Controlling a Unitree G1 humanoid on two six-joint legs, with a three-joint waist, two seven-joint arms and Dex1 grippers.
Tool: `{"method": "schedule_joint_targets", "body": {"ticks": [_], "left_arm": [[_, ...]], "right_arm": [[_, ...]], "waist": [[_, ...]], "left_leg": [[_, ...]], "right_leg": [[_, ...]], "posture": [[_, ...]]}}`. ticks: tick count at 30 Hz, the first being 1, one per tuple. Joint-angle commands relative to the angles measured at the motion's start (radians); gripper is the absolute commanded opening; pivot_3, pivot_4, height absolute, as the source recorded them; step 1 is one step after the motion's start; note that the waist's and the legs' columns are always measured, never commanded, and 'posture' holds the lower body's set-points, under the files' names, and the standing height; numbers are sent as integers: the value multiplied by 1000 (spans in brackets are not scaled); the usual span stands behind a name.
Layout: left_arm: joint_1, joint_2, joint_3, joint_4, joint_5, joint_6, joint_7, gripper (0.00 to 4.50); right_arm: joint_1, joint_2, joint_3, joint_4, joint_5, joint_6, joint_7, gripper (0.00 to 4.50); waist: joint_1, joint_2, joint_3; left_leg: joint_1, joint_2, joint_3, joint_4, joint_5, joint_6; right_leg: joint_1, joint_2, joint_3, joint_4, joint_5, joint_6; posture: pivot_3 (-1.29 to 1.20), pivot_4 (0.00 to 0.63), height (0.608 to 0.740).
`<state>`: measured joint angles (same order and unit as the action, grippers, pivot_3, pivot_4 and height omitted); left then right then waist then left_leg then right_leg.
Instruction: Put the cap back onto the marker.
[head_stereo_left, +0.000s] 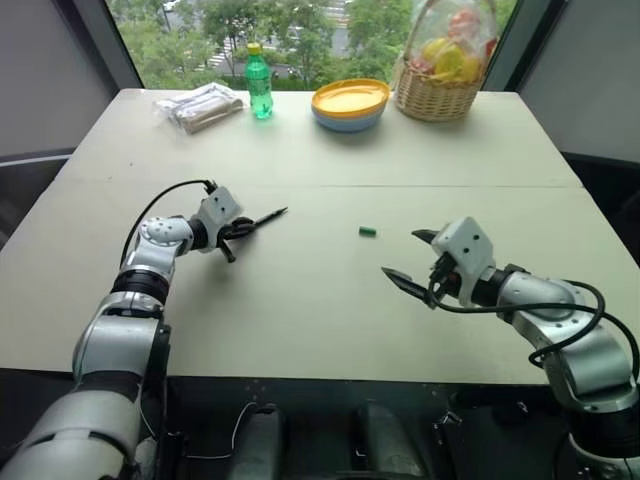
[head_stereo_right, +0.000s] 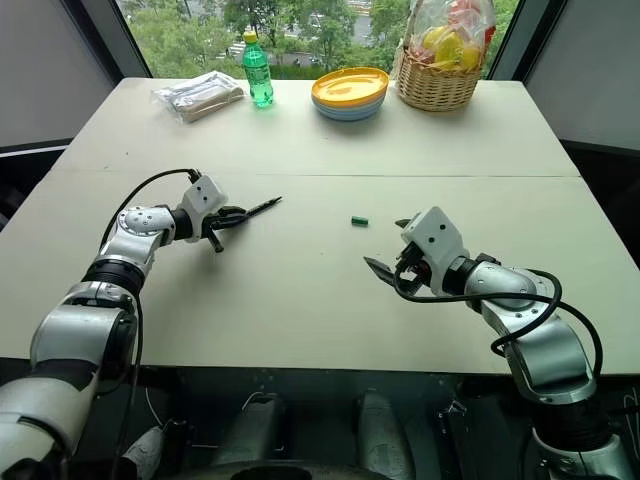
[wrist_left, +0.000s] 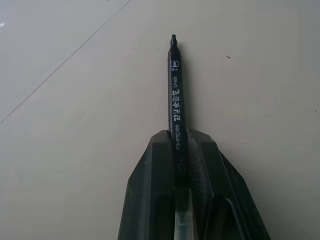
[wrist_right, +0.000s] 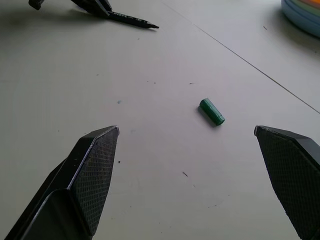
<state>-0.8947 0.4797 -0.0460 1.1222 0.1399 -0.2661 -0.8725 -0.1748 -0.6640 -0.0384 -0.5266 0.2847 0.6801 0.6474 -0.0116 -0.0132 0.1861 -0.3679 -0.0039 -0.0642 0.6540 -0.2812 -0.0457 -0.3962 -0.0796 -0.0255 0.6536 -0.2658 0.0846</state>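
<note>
Broad pale counter (head_stereo_left: 320, 290) carrying everything; at its far edge a wicker basket (head_stereo_left: 436, 95) of fruit, a stack of bowls (head_stereo_left: 349, 105), a clear packet (head_stereo_left: 200, 106) and a green bottle (head_stereo_left: 259, 85), all well apart from the work. Nearer, left gripper (head_stereo_left: 243, 227) clamped tight on the marker (head_stereo_left: 268, 216), bare tip pointing out toward the middle of the counter; right gripper (head_stereo_left: 407, 262) spread wide with nothing between its jaws, hovering near the cap (head_stereo_left: 367, 232). Small green cap lying on its side on the counter, between the two arms, touching neither.

Judged about a third done: marker secured; cap not yet picked up, nor brought to the tip and pushed on.

From the left wrist view, printed lettering on the marker barrel and the uncapped nib (wrist_left: 173, 38), too small to read from the head views; from the right wrist view, the cap's tapered shape (wrist_right: 212, 111) lying ahead between the open jaws.
</note>
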Motion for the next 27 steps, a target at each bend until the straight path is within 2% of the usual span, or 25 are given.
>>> {"method": "schedule_joint_targets", "body": {"ticks": [1, 4, 10, 15, 22, 27], "left_arm": [[94, -25, -15, -46, 7, 23, 77, 91], [148, -39, 5, -137, -34, 63, 80, 91], [197, -47, 53, -302, -173, 265, -51, 91], [214, -12, 77, -476, -315, 504, -221, 91], [219, 65, 50, -610, -310, 572, -258, 91], [251, 136, 21, -710, -278, 550, -254, 91]], "right_arm": [[-24, -21, 2, -26, 15, -1, 18, 4500], [-37, -25, 9, -19, 18, 1, 22, 4500], [-62, -21, 29, 4, 13, -6, 29, 4500], [-79, -9, 44, 20, 9, -15, 25, 4500], [-94, 23, 57, 59, 10, -45, 16, 4500], [-164, 82, 57, 197, 10, -112, 25, 4500]], "waist": [[0, 0, 0], [-1, 0, 0], [0, 0, 0], [0, 0, 0], [-3, -1, 0], [-6, 0, 0]], "left_leg": [[2, 0, 0, 0, 0, 0], [9, 0, 0, -1, 0, 0], [7, 0, 1, -2, 0, 0], [-5, 0, 1, -1, 0, 0], [-7, 0, 1, -1, 0, 0], [-7, 0, 1, -2, 0, 0]], "right_leg": [[2, 0, 0, 0, 0, 0], [8, 0, 1, -1, 0, 1], [6, 0, 1, -2, 0, 1], [-4, -1, 1, -2, 0, 1], [-7, 0, 1, -2, 1, 1], [-7, 0, 1, -2, 1, 1]], "posture": [[0, 150, 740], [0, 150, 740], [0, 150, 740], [0, 150, 740], [0, 150, 740], [0, 150, 740]]}}
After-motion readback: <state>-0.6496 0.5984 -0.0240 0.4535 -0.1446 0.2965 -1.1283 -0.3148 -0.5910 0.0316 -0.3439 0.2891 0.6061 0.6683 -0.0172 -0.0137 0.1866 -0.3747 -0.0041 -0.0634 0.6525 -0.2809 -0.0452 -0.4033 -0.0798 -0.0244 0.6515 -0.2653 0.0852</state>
